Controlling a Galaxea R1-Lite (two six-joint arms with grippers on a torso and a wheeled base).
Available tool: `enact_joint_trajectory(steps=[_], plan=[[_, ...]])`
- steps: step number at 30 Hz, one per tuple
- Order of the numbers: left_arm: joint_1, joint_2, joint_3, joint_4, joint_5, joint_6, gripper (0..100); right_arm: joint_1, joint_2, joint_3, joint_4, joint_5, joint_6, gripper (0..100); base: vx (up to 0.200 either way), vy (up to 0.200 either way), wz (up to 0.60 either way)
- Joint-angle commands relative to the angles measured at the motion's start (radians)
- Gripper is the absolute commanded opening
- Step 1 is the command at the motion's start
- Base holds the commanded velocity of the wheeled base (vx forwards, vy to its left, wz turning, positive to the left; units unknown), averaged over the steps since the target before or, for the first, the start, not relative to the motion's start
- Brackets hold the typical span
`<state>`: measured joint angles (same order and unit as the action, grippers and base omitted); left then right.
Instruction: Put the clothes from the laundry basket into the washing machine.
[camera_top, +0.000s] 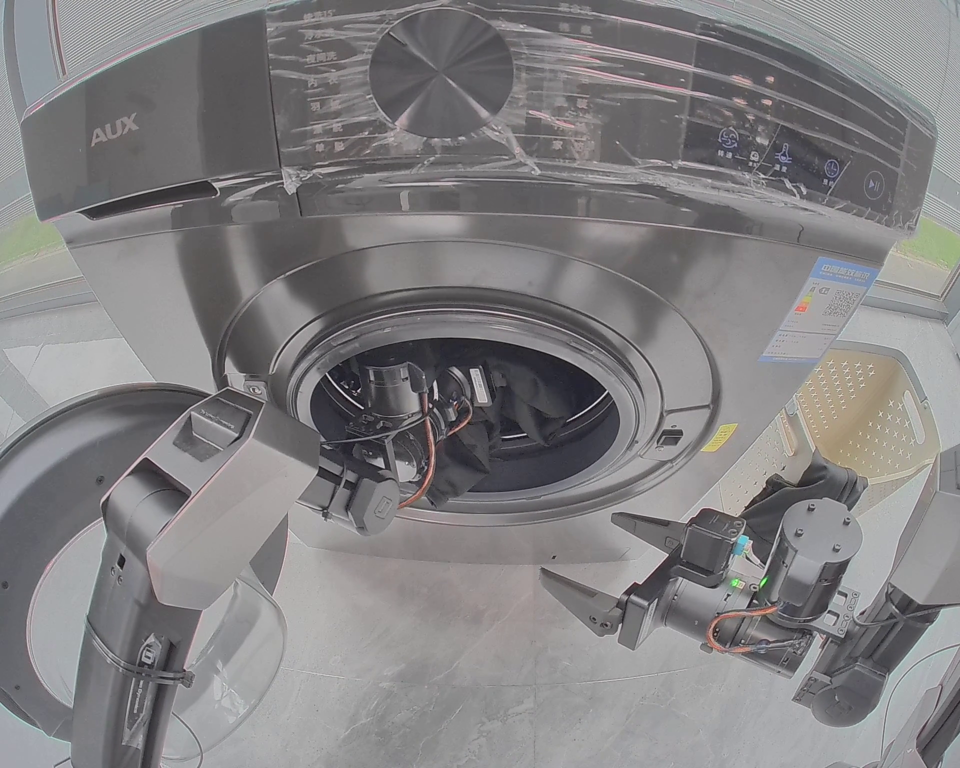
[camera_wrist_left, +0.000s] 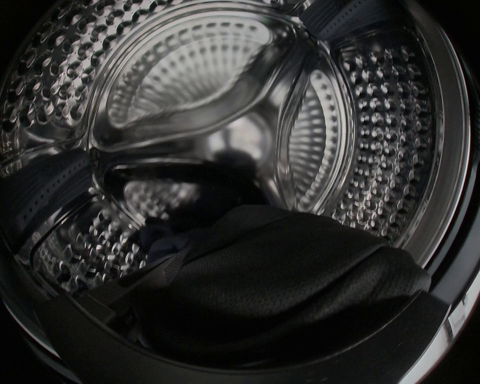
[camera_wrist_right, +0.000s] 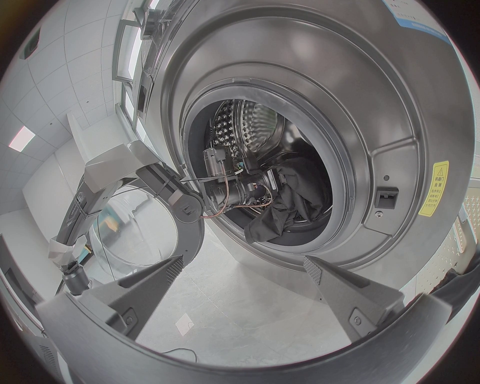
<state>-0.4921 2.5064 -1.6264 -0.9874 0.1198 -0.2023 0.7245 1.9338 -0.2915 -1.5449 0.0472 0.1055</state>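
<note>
The washing machine (camera_top: 480, 260) stands with its round drum opening (camera_top: 610, 440) uncovered. My left arm reaches into that opening, and its gripper (camera_top: 462, 400) is open against a black garment (camera_top: 520, 400). The garment (camera_wrist_right: 295, 195) reaches the lower rim of the opening. Seen from inside, it (camera_wrist_left: 280, 280) lies across the bottom of the perforated steel drum (camera_wrist_left: 380, 150). My right gripper (camera_top: 580, 547) hovers open and empty in front of the machine, low and to the right of the opening (camera_wrist_right: 242, 260). Behind it, the cream laundry basket (camera_top: 870, 420) holds more dark clothes (camera_top: 810, 490).
The machine's door (camera_top: 60, 560) is swung open to the left, beside my left arm, its glass bowl (camera_wrist_right: 135, 235) facing outward. Grey tiled floor (camera_top: 450, 660) lies bare in front of the machine. The basket stands close to the machine's right side.
</note>
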Motion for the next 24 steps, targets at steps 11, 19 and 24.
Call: enact_joint_trajectory(steps=[11,19,24], plan=[[-0.019,-0.052,0.189,0.136,-0.011,0.009,100,0.001,0.005,0.0,-0.001,0.0,0.0,100,0.0,0.0,0.0],[-0.02,0.005,0.192,0.135,-0.012,0.044,0,0.001,0.007,0.0,-0.001,0.0,0.0,100,0.0,0.0,0.0],[-0.022,0.019,0.175,0.133,-0.012,0.046,0,0.001,0.007,0.0,-0.001,0.0,0.0,100,0.0,0.0,0.0]])
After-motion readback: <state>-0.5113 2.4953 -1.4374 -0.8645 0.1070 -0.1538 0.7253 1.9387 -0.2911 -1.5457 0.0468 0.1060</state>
